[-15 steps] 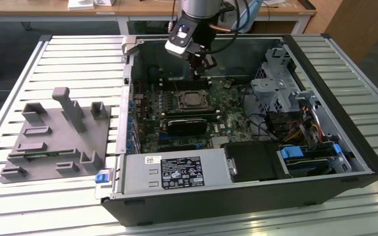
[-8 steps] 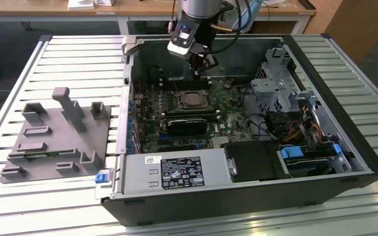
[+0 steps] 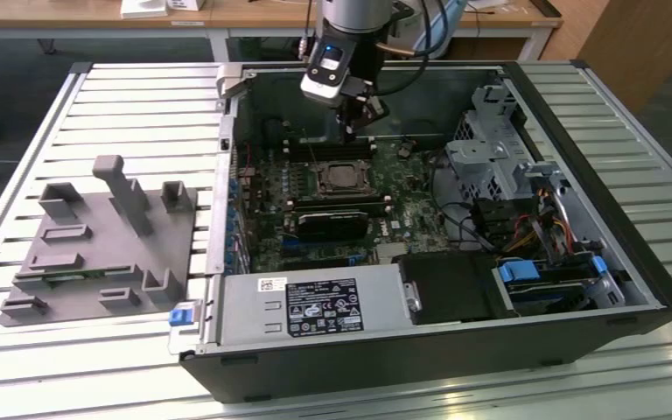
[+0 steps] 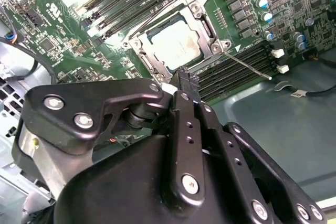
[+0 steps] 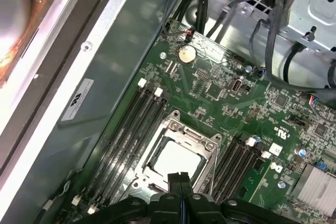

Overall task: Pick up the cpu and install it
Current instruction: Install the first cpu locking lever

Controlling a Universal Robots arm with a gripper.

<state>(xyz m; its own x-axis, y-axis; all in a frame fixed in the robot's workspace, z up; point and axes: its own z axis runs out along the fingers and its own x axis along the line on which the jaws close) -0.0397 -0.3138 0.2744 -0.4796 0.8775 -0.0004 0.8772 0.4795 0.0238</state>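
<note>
matt silvery metal cpu [image 4: 175, 43], glossy black tool [image 4: 181, 85]

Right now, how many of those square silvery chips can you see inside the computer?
1. The cpu lies in the metal-framed socket on the green motherboard, near the gripper; both wrist views show it. Others could be hidden under other parts.

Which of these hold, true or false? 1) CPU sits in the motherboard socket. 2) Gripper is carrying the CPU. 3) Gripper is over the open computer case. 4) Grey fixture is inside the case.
1) True: the cpu lies in the socket frame.
2) False: the gripper is shut with nothing between its fingers; the chip lies below it.
3) True: it hangs above the motherboard inside the computer case.
4) False: the grey fixture stands outside, on the slatted table, at the exterior view's left.
</note>
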